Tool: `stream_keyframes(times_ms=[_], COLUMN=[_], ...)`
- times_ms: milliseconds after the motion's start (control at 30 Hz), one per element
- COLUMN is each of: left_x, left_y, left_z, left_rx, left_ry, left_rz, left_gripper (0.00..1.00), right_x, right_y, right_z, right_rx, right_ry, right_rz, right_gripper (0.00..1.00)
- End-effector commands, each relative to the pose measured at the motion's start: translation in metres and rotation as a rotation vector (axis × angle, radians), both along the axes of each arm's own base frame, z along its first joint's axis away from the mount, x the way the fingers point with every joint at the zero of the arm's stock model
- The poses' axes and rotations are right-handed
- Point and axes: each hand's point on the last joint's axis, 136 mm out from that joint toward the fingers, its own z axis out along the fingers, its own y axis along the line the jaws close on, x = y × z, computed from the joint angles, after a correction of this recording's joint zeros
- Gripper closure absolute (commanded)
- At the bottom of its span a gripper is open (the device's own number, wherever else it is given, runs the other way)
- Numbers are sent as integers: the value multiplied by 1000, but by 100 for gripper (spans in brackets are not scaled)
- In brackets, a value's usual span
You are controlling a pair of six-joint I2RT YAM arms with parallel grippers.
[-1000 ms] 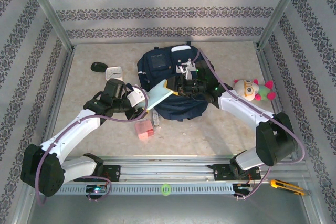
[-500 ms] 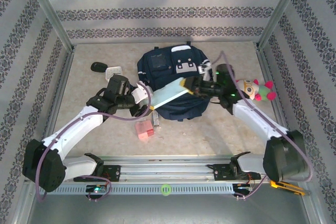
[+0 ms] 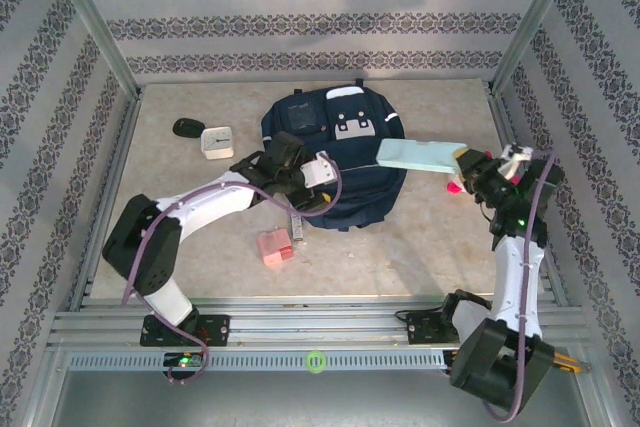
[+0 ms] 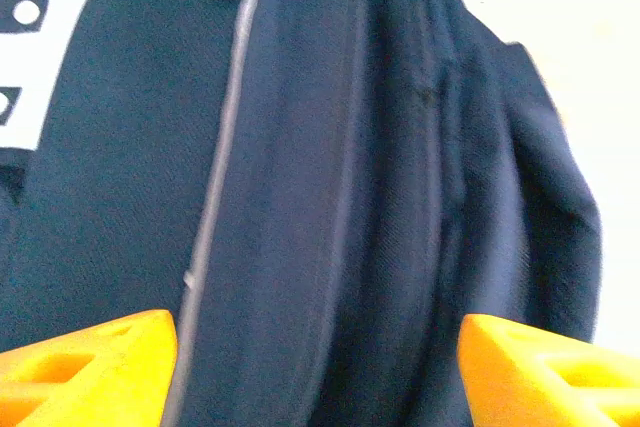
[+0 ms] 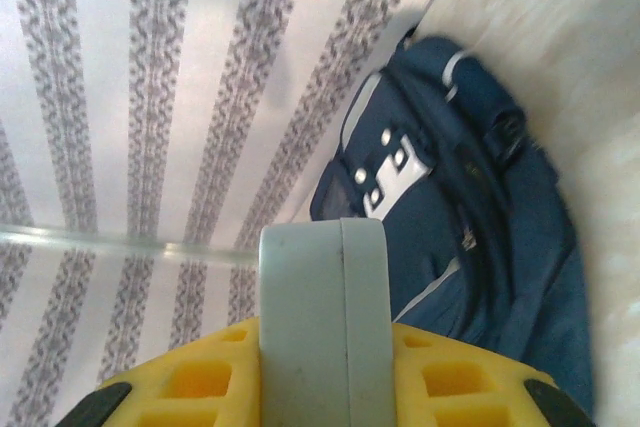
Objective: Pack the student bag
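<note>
The right gripper [image 3: 458, 160] pinches a pale green pencil case, right of centre, long axis pointing left at the student bag [image 3: 365, 185]; the left gripper [image 3: 325, 175], jaws wide, sits over it.

Right gripper [image 3: 462, 160] swung the pale pencil case right; left gripper [image 3: 325, 169] reached the student bag [image 3: 300, 132]

Bright, even overhead light fills the top view, with soft shadows under the arms on the table [image 3: 400, 237]; focus is sharp. The left wrist view is blurred, the student bag [image 4: 300, 197] too close, the upper right corner blown white; the right wrist view is crisper, its pale teal pencil case evenly lit.
</note>
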Motion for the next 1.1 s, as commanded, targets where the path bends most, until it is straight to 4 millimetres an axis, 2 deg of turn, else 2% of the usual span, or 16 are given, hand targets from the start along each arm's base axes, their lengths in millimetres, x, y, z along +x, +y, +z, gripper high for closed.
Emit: stream_keyframes(times_ms=[0, 233, 433, 500, 567, 633, 667, 700, 767, 800, 933, 1067], left_x=[19, 27, 54, 62, 66, 66, 66, 66, 67, 68, 81, 90], left_y=[-23, -36, -32, -32, -32, -34, -34, -35, -33, -33, -22, -13], left_z=[24, -3, -16, -18, -18, -10, -1, 8, 32, 45, 89, 117], left_rx=[-85, -25, 13, 18, 20, 1, -17, -42, -91, -117, -190, -231], left_ry=[-73, -22, -83, -102, -102, -105, -111, -116, -138, -147, -152, -159], left_rz=[11, -9, 82, 113, 125, 128, 132, 142, 166, 177, 249, 292], left_gripper=[25, 12, 12, 23, 42, 59, 76, 85, 96, 100, 100, 100], right_x=[-9, -8, -9, -9, -11, -12, -13, -14, -15, -16, -24, -38], right_y=[-3, -4, -1, 0, 1, 1, 1, 0, -3, -5, -22, -33], right_z=[4, -5, -2, -2, -3, -4, -4, -4, -2, 0, 8, 10], right_rx=[19, 29, 25, 26, 24, 22, 22, 19, 16, 12, -9, -52], right_ry=[-24, -6, -12, -13, -13, -12, -11, -12, -17, -22, -47, -47], right_rz=[6, 12, 33, 39, 41, 36, 32, 25, -2, -21, -160, -290], right_gripper=[82, 82, 82, 82, 82, 82, 82, 82, 82, 82, 82, 83])
